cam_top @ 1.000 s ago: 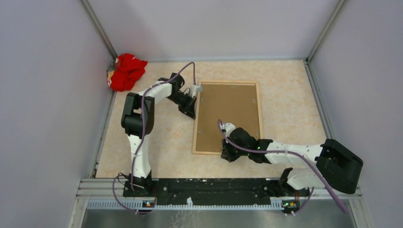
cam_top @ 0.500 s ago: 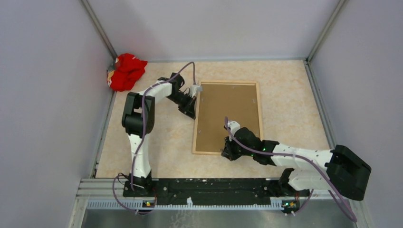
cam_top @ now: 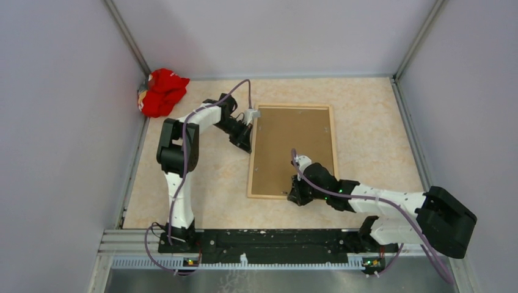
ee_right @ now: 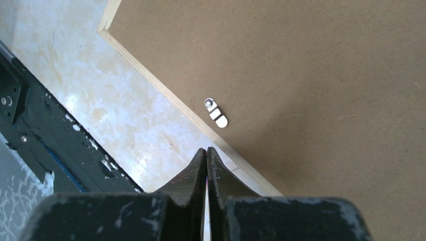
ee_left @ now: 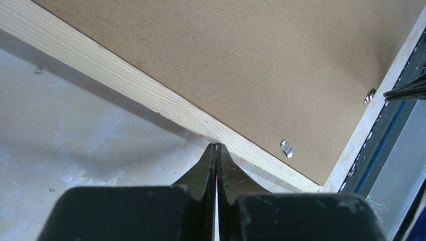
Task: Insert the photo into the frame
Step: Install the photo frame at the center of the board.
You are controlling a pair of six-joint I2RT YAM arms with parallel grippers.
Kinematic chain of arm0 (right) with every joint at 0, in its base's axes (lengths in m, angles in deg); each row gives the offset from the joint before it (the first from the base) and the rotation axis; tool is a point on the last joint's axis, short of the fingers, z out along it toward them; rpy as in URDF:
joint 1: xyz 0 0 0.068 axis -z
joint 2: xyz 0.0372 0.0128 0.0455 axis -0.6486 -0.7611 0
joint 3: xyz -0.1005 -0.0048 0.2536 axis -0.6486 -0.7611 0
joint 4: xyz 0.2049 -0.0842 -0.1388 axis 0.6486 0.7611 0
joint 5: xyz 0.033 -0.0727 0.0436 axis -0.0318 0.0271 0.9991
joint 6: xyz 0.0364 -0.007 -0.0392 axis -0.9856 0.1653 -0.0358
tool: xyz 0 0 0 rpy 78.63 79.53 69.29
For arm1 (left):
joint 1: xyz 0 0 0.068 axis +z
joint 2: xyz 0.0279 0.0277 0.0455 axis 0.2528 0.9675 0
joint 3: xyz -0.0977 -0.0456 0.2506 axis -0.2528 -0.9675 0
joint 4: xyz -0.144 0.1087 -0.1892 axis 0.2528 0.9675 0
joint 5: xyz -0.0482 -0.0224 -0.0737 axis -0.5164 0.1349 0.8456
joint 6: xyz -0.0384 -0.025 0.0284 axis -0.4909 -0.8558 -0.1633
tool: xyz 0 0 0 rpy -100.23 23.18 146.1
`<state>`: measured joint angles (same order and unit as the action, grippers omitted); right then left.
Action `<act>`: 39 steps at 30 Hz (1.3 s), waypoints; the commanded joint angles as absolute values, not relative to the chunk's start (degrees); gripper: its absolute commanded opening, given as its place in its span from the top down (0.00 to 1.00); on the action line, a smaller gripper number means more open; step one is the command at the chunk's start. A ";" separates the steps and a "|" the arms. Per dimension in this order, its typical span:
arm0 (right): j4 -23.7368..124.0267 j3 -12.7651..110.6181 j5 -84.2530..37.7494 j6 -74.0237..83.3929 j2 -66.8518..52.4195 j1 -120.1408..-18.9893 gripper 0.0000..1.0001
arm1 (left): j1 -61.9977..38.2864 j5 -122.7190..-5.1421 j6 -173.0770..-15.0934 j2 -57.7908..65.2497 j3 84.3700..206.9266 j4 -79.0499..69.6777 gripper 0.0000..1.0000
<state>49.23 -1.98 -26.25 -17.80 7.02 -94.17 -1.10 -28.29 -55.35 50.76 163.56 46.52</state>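
Since the earlier frame the right gripper [ee_right: 206,150] has slid slightly to its right along the near rail; left gripper [ee_left: 217,146] unchanged. Frame [ee_left: 125,85] lies back-up on the surface [cam_top: 366,122] with the brown backing board [cam_top: 293,146] seated in it. Photo not visible. Right jaws closed, empty, beside a metal turn clip [ee_right: 216,112]. Left jaws closed, empty, tips at the left rail's outer edge. Judgement: insertion not yet done, clips being turned open.
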 commanded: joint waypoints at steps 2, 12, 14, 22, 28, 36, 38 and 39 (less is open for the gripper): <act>48.09 -2.46 -26.19 -18.00 7.20 -92.39 1.00 | -1.13 -30.76 -53.95 52.62 164.89 47.08 0.98; 46.92 -2.43 -27.04 -16.43 4.69 -90.52 1.00 | -1.18 -30.71 -53.68 53.04 165.27 47.60 0.98; 46.64 -2.41 -27.54 -16.19 3.86 -90.38 1.00 | -1.18 -30.62 -53.57 53.14 165.33 47.69 0.98; 43.26 -3.69 -28.83 -16.50 1.49 -89.11 1.00 | -1.18 -30.14 -53.07 53.44 165.30 47.78 0.98; 42.28 -4.17 -28.87 -15.46 0.90 -86.95 1.00 | -1.18 -29.98 -52.89 53.63 165.42 48.13 0.99; 40.80 -2.87 -23.10 -14.74 0.36 -86.06 1.00 | -1.18 -29.93 -52.74 53.91 165.62 48.39 0.99; 40.44 -1.71 -21.24 -15.42 1.47 -86.05 1.00 | -1.18 -29.90 -52.75 54.09 165.68 48.44 0.99; 40.23 -0.85 -20.55 -15.88 1.86 -86.05 1.00 | -1.20 -29.83 -52.77 54.12 165.68 48.48 1.00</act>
